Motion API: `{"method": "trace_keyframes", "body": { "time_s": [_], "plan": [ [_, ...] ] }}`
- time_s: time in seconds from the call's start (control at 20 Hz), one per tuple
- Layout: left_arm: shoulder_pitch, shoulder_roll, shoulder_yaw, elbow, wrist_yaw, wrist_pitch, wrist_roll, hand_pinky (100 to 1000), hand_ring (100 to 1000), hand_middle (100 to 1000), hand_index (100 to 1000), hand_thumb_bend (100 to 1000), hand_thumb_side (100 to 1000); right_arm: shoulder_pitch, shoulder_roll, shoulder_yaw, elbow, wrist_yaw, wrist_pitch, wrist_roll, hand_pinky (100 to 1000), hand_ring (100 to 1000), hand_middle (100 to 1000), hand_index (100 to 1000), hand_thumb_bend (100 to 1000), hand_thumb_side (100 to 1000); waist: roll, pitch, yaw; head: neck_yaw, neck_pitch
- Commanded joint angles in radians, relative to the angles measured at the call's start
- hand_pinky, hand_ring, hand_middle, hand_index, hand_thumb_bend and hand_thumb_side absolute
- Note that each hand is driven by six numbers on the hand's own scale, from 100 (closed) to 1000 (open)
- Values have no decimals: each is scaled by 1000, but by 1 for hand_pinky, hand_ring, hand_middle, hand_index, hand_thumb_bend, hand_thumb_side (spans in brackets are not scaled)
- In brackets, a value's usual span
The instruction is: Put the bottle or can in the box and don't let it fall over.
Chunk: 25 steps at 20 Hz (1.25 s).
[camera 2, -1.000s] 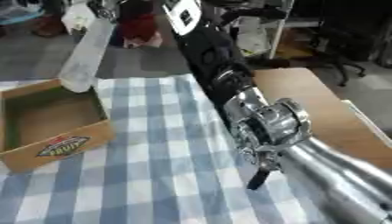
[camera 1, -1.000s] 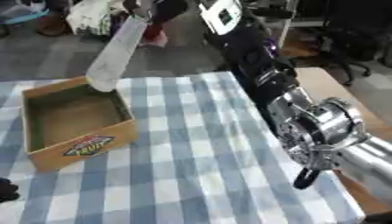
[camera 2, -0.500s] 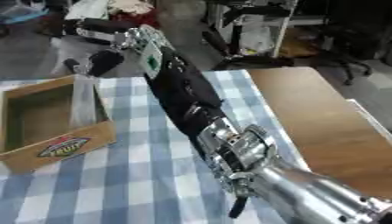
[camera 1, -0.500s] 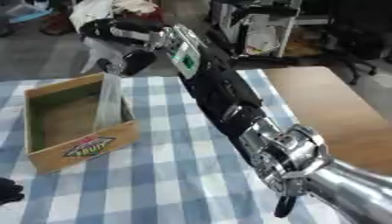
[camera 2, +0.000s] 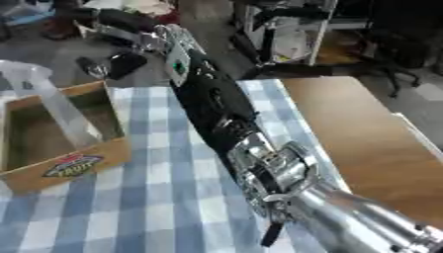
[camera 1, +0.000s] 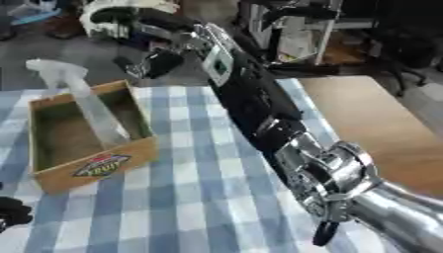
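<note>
The right arm is stretched from the lower right up to the upper left of the frame; its right hand [camera 1: 155, 62] is seen just beyond the box [camera 1: 86, 133], fingers spread apart and clear of the bottle [camera 1: 86, 106]; the clear bottle leans inside the box, neck tilted to the upper left; the checked cloth [camera 1: 190, 197] lies beneath; a dark shape [camera 1: 12, 212] at the lower left edge is cut off.

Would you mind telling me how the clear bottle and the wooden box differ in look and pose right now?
The bottle is see-through and tall and slim; the box is opaque brown wood, low and wide, with a label on its front. The bottle leans, its top reaching beyond the far rim; the box sits flat on the checked cloth. Both are apart from the right hand.
</note>
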Motion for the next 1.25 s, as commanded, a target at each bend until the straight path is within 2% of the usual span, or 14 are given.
{"method": "trace_keyframes", "body": {
  "time_s": [0.05, 0.2, 0.3, 0.35, 0.4, 0.45, 0.5, 0.65, 0.8, 0.9, 1.1, 1.25],
  "plan": [
    [1, 16, 13, -11, -6, -3, 8, 733, 706, 648, 892, 205, 972, -13, -72, 10, -70, -128, 11, -63, 1000, 916, 913, 1000, 100, 202, 1, -22, -15, 17, 4],
    [17, 25, 29, -9, -13, -5, 22, 733, 706, 648, 891, 205, 974, 43, -148, 28, -140, -288, 33, -87, 947, 879, 892, 990, 100, 217, -8, -33, -49, 56, 15],
    [29, 32, 39, -8, -19, -7, 32, 733, 706, 647, 890, 206, 976, 135, -221, 29, -229, -445, 60, -108, 900, 834, 849, 964, 100, 230, -14, -41, -76, 91, 34],
    [34, 34, 44, -8, -22, -9, 36, 733, 706, 648, 890, 206, 975, 202, -250, 21, -289, -526, 83, -121, 864, 803, 819, 948, 100, 325, -17, -43, -91, 113, 45],
    [40, 36, 49, -8, -24, -10, 41, 733, 706, 647, 890, 206, 976, 281, -274, 8, -358, -606, 112, -133, 850, 789, 807, 944, 100, 372, -19, -44, -105, 134, 52],
    [45, 38, 54, -9, -28, -12, 46, 733, 706, 647, 889, 206, 980, 372, -290, -11, -430, -685, 147, -141, 820, 761, 783, 934, 100, 498, -20, -44, -117, 155, 56],
    [49, 39, 60, -9, -31, -13, 51, 733, 706, 647, 889, 206, 980, 463, -299, -31, -502, -756, 183, -140, 807, 753, 779, 932, 100, 542, -19, -43, -127, 172, 58],
    [65, 43, 73, -12, -41, -20, 64, 733, 707, 647, 889, 204, 988, 694, -296, -95, -685, -908, 275, -78, 783, 731, 765, 923, 100, 549, -17, -39, -159, 218, 64],
    [79, 43, 80, -14, -52, -27, 71, 733, 708, 649, 890, 202, 993, 880, -259, -152, -780, -970, 343, 8, 760, 710, 748, 917, 100, 577, -7, -32, -188, 277, 77],
    [85, 40, 83, -14, -56, -32, 74, 732, 708, 650, 892, 200, 995, 972, -202, -183, -823, -997, 381, 64, 747, 698, 740, 911, 100, 609, 2, -28, -206, 316, 79],
    [97, 35, 84, -13, -63, -41, 74, 732, 708, 651, 893, 199, 1000, 1096, -67, -240, -902, -1008, 465, 126, 734, 674, 714, 898, 100, 663, 18, -23, -233, 377, 77],
    [98, 32, 82, -10, -68, -43, 73, 732, 706, 645, 890, 198, 1000, 1154, -11, -244, -927, -988, 518, 148, 726, 661, 700, 893, 100, 710, 22, -21, -240, 398, 79]
  ]
}}
